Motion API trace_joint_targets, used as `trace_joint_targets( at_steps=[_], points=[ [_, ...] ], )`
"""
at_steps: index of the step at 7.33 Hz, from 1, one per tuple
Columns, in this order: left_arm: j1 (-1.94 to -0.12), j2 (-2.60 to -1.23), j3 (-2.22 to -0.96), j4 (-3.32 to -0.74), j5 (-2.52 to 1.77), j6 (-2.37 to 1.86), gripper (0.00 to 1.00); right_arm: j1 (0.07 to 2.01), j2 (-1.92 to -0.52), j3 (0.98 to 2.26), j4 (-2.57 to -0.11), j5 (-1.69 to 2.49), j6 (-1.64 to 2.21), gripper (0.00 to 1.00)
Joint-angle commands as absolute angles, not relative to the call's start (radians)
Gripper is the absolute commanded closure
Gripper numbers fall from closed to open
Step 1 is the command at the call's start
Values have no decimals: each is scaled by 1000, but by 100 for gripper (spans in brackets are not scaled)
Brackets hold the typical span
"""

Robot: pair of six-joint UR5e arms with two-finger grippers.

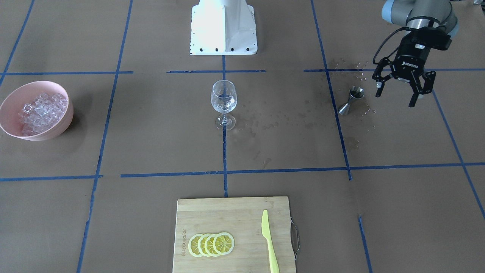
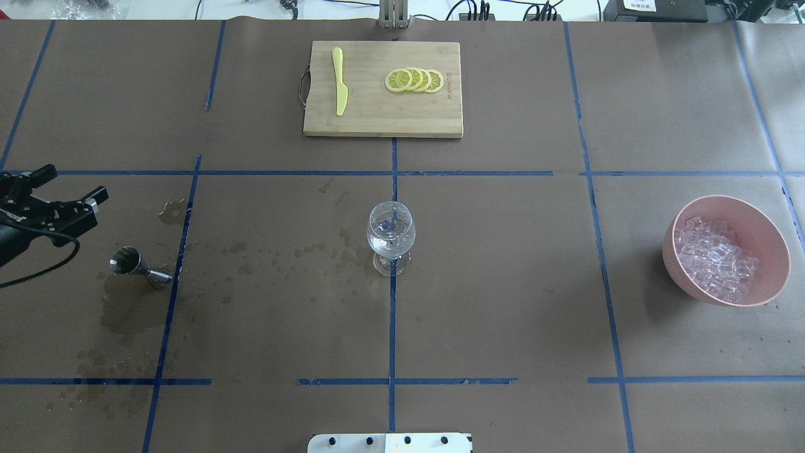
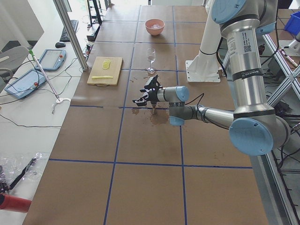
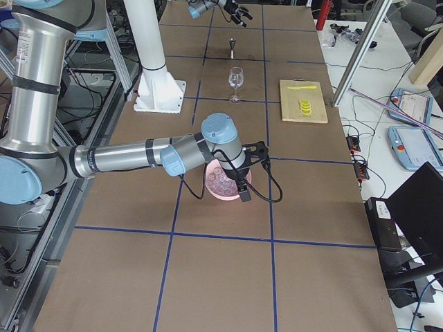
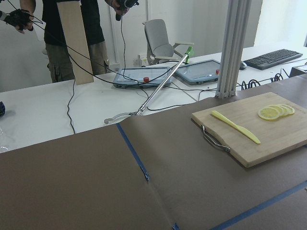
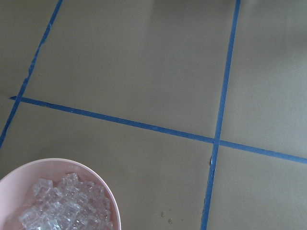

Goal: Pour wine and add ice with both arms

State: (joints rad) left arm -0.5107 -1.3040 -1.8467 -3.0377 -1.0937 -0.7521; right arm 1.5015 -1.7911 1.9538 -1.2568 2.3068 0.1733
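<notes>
Lemon slices (image 1: pixel 211 244) lie fanned on a cutting board (image 1: pixel 212 212) at the near edge of the surface (image 1: pixel 151 144). Farther back, at the centre, a wine glass (image 1: pixel 223 104) stands upright with a little clear wine (image 1: pixel 223 102) in it. Ice (image 1: pixel 41 112) fills a pink bowl (image 1: pixel 57 131) on the robot's right. The right gripper (image 4: pixel 242 187) is above the bowl; its fingers are spread. The left gripper (image 1: pixel 395 99) hangs spread and empty near a jigger (image 1: pixel 350 100).

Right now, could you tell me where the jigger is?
Overhead view: the jigger stands at far left, beside a blue tape line, near the left gripper.
</notes>
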Motion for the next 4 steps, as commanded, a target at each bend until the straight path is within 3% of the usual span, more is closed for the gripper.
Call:
trace_joint_targets(
  at_steps=[1,4],
  points=[
    [-268,-1293,-1833,-3046,-811,-836,0,1502,-1792,1954,-1256,2306,173,0],
    [-134,-1299,-1776,-3046,-643,-879,0,1502,-1792,1954,-1256,2306,173,0]
  ],
)
